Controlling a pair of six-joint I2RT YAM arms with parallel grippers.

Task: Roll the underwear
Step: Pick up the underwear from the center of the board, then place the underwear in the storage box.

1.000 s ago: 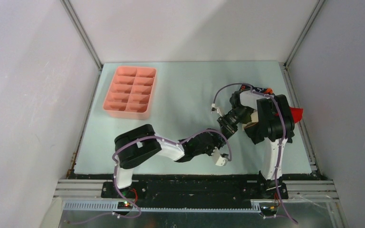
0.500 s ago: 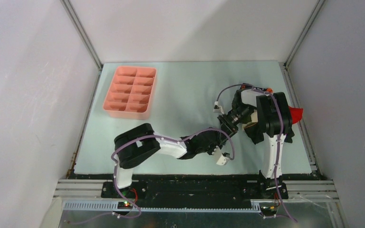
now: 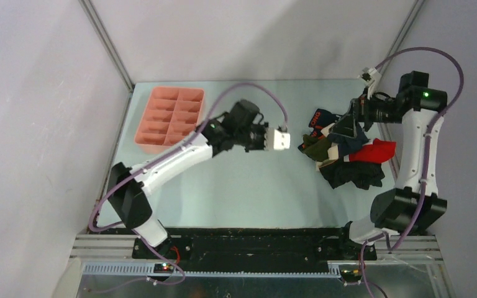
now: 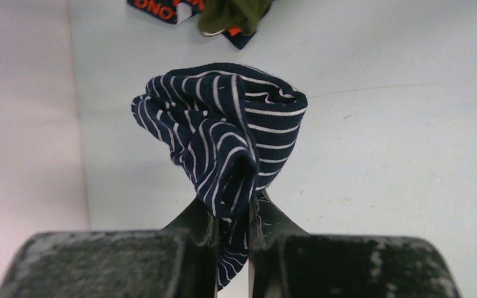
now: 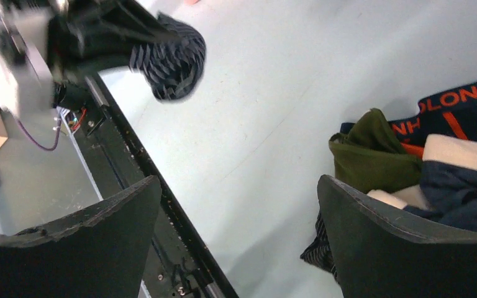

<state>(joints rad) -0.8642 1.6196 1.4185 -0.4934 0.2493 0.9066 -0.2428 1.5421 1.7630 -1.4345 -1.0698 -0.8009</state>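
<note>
Left gripper pinches the bunched navy white-striped cloth briefs at centre frame. Right gripper gapes wide over the heap of mixed cloth briefs, far right.

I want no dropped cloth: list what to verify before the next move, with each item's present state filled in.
1. Left hand shut on the striped underwear: ok.
2. Striped underwear rolled neatly: cannot tell, it looks bunched.
3. Right hand open, holding nothing: ok.
4. Underwear pile close beside the right hand: ok.
5. Pink tray compartments free, as far as visible: ok.
6. Arms well apart: ok.
</note>
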